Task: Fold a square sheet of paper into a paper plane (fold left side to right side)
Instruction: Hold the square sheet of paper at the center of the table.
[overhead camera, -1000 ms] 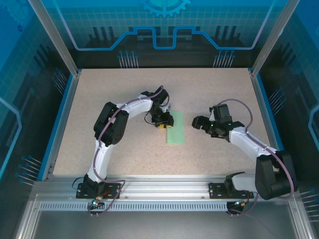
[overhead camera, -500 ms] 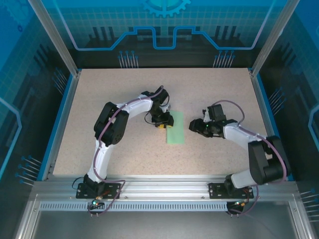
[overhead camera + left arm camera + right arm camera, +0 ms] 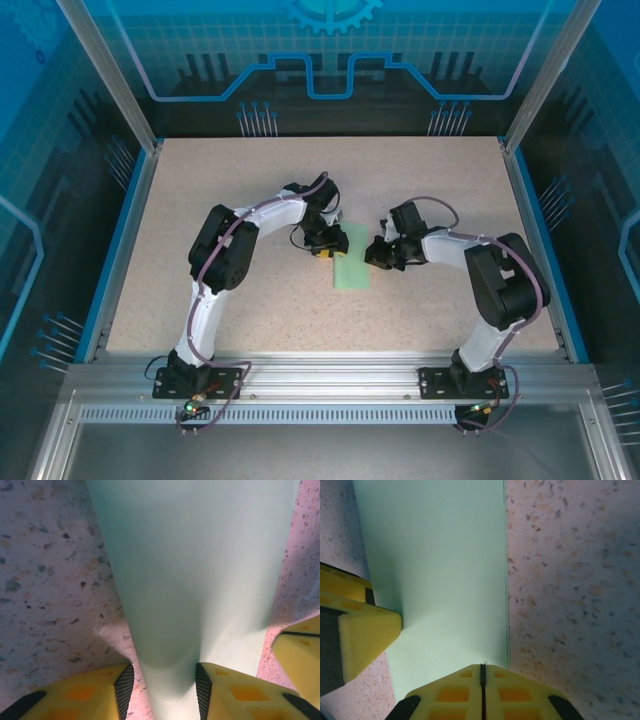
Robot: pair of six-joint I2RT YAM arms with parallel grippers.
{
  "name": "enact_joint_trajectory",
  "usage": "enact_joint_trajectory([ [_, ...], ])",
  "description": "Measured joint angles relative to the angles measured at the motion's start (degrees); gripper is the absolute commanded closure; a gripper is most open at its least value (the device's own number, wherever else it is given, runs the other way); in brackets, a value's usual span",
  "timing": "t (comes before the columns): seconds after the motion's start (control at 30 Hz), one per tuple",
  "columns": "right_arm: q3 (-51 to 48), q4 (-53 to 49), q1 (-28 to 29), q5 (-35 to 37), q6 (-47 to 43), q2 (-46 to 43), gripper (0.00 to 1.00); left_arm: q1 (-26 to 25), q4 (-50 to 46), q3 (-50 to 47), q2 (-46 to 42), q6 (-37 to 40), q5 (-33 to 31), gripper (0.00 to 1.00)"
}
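**Item 1: square sheet of paper** (image 3: 352, 262). Pale mint green and plain, with a narrow oblong outline. It lies about the middle of the desk (image 3: 450, 185), its long sides running from the near edge toward the far edge. The left wrist view (image 3: 200, 555) shows it mostly flat, with finger shadows at one end. The right wrist view (image 3: 440, 565) shows a straight, clean long edge.

**Item 2: left end effector** (image 3: 325, 247). It sits at the sheet's left long side, toward the far end. In its own wrist view (image 3: 162, 690) the yellow fingers (image 3: 75, 697) stand part-way apart. The left black pad stands clear of the paper's edge, so the end effector does not grip the sheet. One of its fingers also appears in the right wrist view (image 3: 365, 630), resting at the paper's edge.

**Item 3: right end effector** (image 3: 372, 257). It sits at the sheet's right long side, opposite the left one and close to it. In its own wrist view (image 3: 482, 680) the jaws are pressed together along a thin seam with nothing between them. The tip overlaps the paper's edge. Whether it bears down on the sheet cannot be told.

**Item 4: desk.** Speckled beige top.
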Motion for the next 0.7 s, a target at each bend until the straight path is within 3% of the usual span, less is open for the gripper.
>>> enact_joint_trajectory([
  [0.4, 2.73, -2.45, 0.74, 1.66, -1.44, 2.71, 0.92, 0.00, -0.04, 0.04, 0.02, 0.00, 0.00, 0.57],
  [0.7, 3.52, -3.78, 0.74, 1.90, -2.56, 3.19, 0.92, -0.61, 3.39, -3.10, -2.56, 0.02, -0.66, 0.47],
])
